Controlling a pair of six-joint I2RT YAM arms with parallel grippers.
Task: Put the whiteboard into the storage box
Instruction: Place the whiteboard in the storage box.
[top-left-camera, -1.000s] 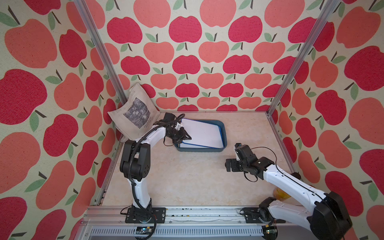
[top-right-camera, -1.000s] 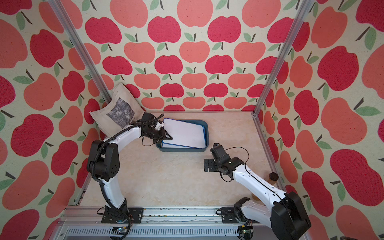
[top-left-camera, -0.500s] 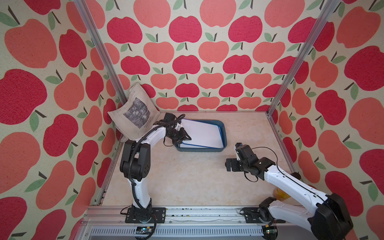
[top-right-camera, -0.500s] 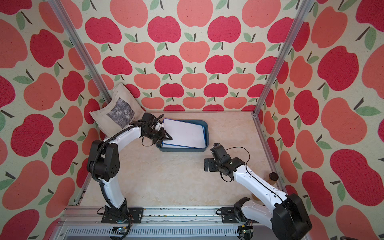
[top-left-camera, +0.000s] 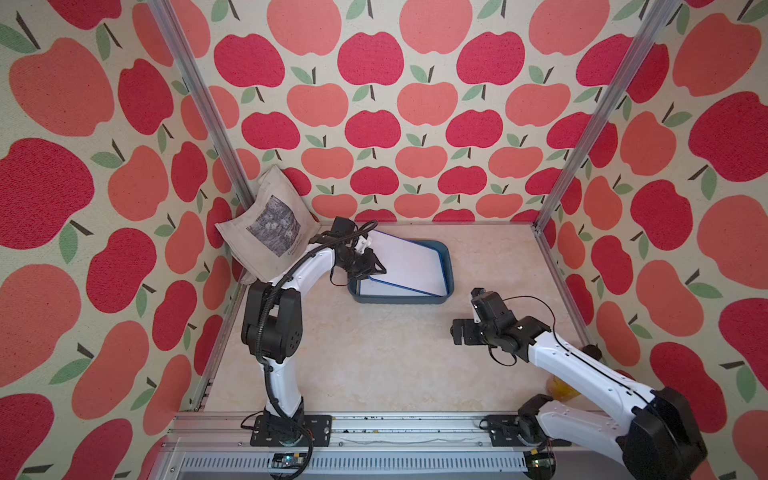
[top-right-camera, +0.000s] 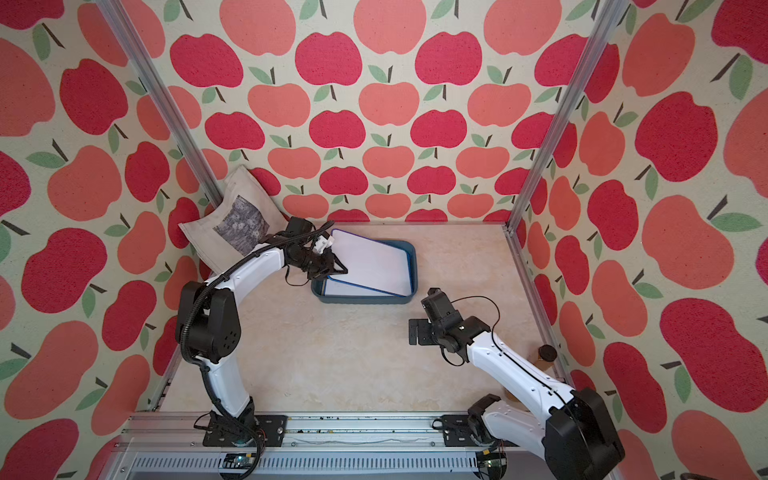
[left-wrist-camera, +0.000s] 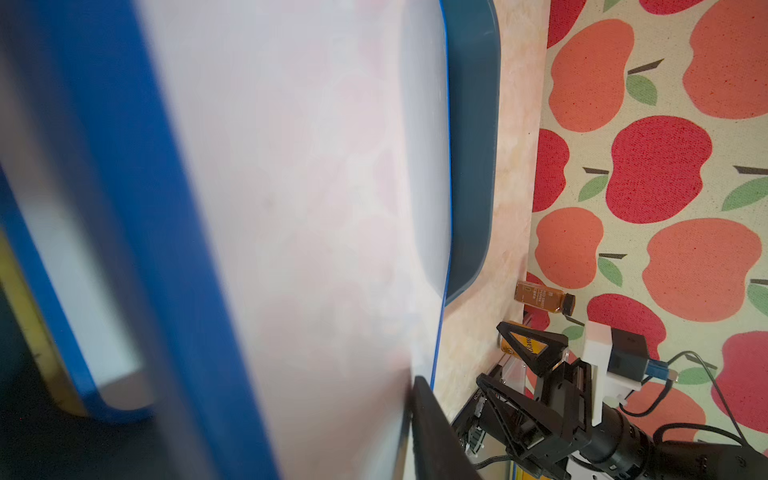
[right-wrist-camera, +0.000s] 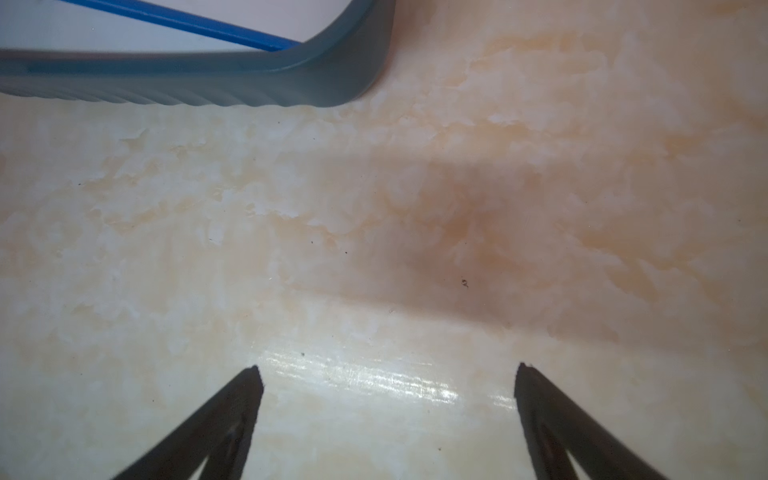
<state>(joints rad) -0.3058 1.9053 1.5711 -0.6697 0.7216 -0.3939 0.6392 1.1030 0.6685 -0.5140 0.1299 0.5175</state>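
The whiteboard (top-left-camera: 409, 259) (top-right-camera: 374, 259), white with a thin blue frame, slants over the dark teal storage box (top-left-camera: 399, 300) (top-right-camera: 361, 300). Its right edge is down inside the box and its left edge is raised. My left gripper (top-left-camera: 372, 269) (top-right-camera: 336, 269) is shut on that raised left edge. In the left wrist view the board (left-wrist-camera: 311, 208) fills the left half of the frame, with one black finger (left-wrist-camera: 436, 436) pressed on it and the other finger hidden behind. Another flat white surface (top-left-camera: 386, 289) lies on the box floor beneath. My right gripper (top-left-camera: 461, 328) (right-wrist-camera: 388, 374) hangs open over bare table, near the box's front right corner (right-wrist-camera: 249, 83).
A beige tote bag (top-left-camera: 270, 224) (top-right-camera: 232, 224) leans in the back left corner behind the left arm. An amber bottle (left-wrist-camera: 544, 297) (top-right-camera: 546, 355) stands by the right wall near the right arm. Apple-print walls close in three sides of the marbled table (top-left-camera: 374, 365).
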